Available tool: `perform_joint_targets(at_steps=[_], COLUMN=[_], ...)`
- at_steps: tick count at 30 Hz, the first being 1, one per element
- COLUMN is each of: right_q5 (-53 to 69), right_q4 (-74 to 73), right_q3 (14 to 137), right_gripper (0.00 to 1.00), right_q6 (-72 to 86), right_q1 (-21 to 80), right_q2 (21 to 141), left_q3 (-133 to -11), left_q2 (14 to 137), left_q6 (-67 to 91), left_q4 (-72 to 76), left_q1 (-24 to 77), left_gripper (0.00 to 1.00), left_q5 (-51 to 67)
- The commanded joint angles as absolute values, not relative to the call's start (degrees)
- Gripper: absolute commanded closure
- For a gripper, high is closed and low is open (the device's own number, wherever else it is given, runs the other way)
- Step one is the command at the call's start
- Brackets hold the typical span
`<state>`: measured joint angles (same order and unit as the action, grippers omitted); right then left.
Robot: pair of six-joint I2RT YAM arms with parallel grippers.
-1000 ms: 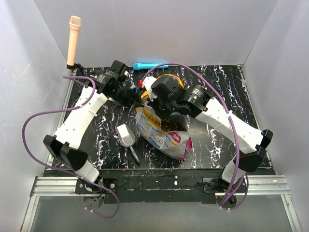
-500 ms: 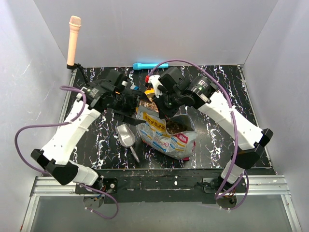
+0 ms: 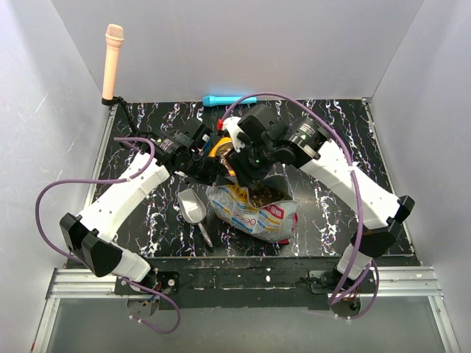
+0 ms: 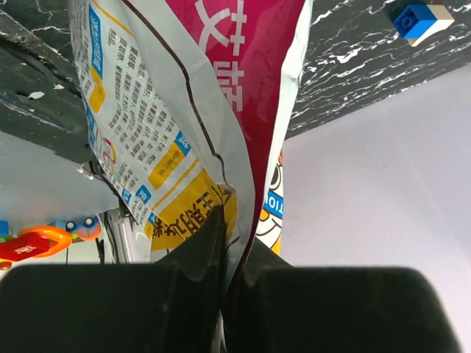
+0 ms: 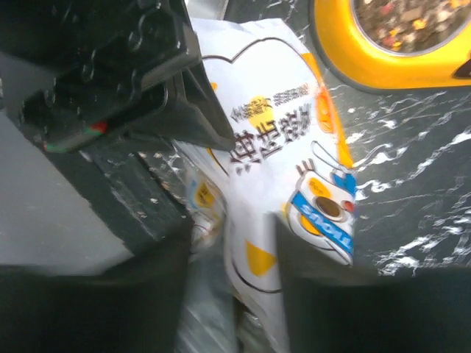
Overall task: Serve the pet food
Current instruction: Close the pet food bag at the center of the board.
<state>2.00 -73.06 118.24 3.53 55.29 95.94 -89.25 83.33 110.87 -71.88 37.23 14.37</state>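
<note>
A: What is nearest to the arms?

B: The pet food bag (image 3: 254, 217) stands on the table (image 3: 338, 147) with its mouth upward. A grey scoop (image 3: 191, 204) lies just beside it on the left, and nothing holds the scoop.

A: Where is the pet food itself?

B: The pet food (image 3: 265, 193) is a brown heap inside the open mouth of the bag. Some brown pellets seem to lie also in the yellow bowl (image 5: 346, 55), just behind the bag.

A: How do the claws stand?

B: The left gripper (image 4: 229, 243) is closed tight on the left rim of the bag, and the foil is pinched between its two fingers. The right gripper (image 5: 229, 257) has its jaws a little apart with the bag's rim between them. I do not see it pinching.

A: Which step is this, in your opinion?

B: I think they arrange the bag so that the mouth is wide for scooping or pouring. To do it well, the left pinch must be firm. The right claw should take the opposite rim before any pull. Both should pull gently apart and not upward, because the bag is soft and can tip and spill.

A: And farther back?

B: In the top view both wrists partly hide the bowl, so the way to it must be free first. The blue tube (image 3: 229, 98) at the far edge is well apart and is no obstacle.
</note>
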Motion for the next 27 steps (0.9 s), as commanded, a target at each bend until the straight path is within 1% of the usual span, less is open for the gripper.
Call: perform_joint_targets(at_steps=[1, 2, 3, 6, 11, 15, 18, 21, 23, 27], right_q5=[-2.89, -4.21, -6.05, -11.50, -17.75, -16.26, -17.39, -28.34, -32.15, -31.12], right_q4=[-70.93, -70.41, -69.97, -70.05, -70.58, -70.05, -69.70, -67.77, -66.28, -66.71], right_q3=[115.77, 114.01, 112.17, 109.78, 108.99, 112.66, 115.05, 112.07, 109.17, 104.52], right_gripper=[0.22, 0.18, 0.17, 0.15, 0.13, 0.11, 0.11, 0.10, 0.10, 0.15], right_q6=[1.41, 0.62, 0.18, -3.94, -4.57, -4.13, -4.13, -5.18, -7.02, -8.34], right_q1=[57.47, 58.61, 59.49, 63.09, 68.81, 70.48, 71.10, 71.10, 70.93, 69.35], right_q2=[87.02, 85.97, 85.00, 85.16, 87.36, 88.94, 92.27, 93.60, 92.64, 90.36], left_q3=[-89.64, -90.69, -92.10, -94.65, -96.76, -99.84, -99.41, -100.02, -100.37, -100.90], left_q2=[80.60, 80.51, 80.68, 81.12, 82.35, 84.11, 84.37, 83.85, 83.50, 83.06], left_q6=[112.93, 113.72, 114.08, 115.22, 117.33, 115.05, 115.31, 115.49, 114.88, 114.43], left_q4=[-72.41, -73.47, -74.61, -77.34, -73.83, -75.67, -74.54, -74.53, -75.23, -75.67], left_q1=[37.27, 37.09, 37.00, 36.39, 34.98, 33.40, 33.40, 32.79, 32.00, 31.29], left_gripper=[1.00, 1.00, 1.00, 1.00, 1.00, 1.00, 1.00, 1.00, 1.00, 1.00], left_q5=[13.70, 14.58, 15.11, 16.08, 17.93, 18.72, 20.30, 20.65, 21.44, 22.23])
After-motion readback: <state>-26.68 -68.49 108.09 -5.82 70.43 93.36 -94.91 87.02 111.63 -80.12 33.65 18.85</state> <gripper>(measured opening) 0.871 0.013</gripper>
